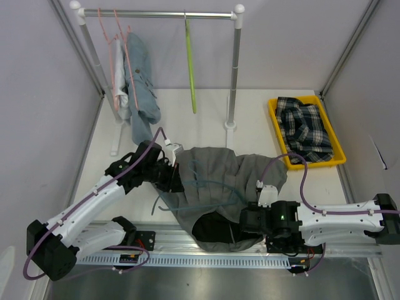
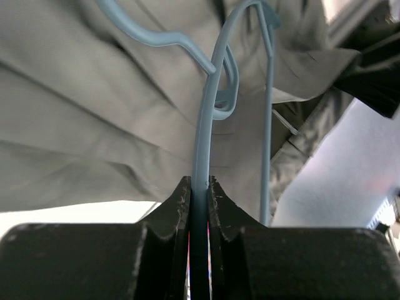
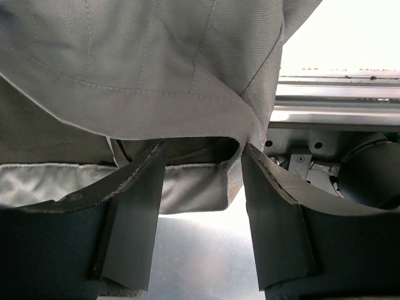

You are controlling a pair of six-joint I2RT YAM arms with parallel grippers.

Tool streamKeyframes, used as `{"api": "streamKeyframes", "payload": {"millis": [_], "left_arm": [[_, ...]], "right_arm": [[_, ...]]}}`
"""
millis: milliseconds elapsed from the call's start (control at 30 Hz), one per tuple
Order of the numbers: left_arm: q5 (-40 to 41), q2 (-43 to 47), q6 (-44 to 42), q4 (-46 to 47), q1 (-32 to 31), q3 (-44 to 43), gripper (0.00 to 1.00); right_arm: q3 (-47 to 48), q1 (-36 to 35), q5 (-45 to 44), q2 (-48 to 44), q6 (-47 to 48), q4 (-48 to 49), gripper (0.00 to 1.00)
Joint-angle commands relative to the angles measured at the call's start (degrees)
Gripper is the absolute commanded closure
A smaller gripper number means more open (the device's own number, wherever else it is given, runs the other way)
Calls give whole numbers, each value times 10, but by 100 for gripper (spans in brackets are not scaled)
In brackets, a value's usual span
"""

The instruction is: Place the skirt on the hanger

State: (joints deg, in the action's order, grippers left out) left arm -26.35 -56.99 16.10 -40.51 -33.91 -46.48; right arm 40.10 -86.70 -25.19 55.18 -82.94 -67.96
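The grey skirt [image 1: 212, 175] lies spread across the middle of the table, its dark opening turned toward the near edge. A light blue wire hanger [image 2: 215, 81] is held up over the skirt [image 2: 94, 94]. My left gripper [image 1: 178, 178] is shut on the hanger's wire, as the left wrist view [image 2: 199, 187] shows close up. My right gripper [image 1: 247, 219] sits at the skirt's near edge. In the right wrist view its jaws [image 3: 201, 150] stand apart, with a folded edge of the skirt [image 3: 156, 62] lying loosely between the fingertips.
A clothes rack [image 1: 156, 12] stands at the back, carrying pink hangers with a denim garment [image 1: 137, 75] and a green hanger [image 1: 190, 69]. A yellow bin [image 1: 315, 164] with a plaid shirt sits at the right. A metal rail [image 1: 219, 256] runs along the near edge.
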Motion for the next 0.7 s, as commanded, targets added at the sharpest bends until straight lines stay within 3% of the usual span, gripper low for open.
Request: {"api": "streamKeyframes", "payload": {"millis": [0,367,667], "left_arm": [[26,6,-11,-3,23,-23,100],[41,7,-13,-2,58,-41,100],[35,14,-12,0,65,-41,100]], "right_arm": [[13,10,-28,-9,-5,-9,41],[9,44,-13,13,50,18,41],[-18,47,26,35,73,60,56]]}}
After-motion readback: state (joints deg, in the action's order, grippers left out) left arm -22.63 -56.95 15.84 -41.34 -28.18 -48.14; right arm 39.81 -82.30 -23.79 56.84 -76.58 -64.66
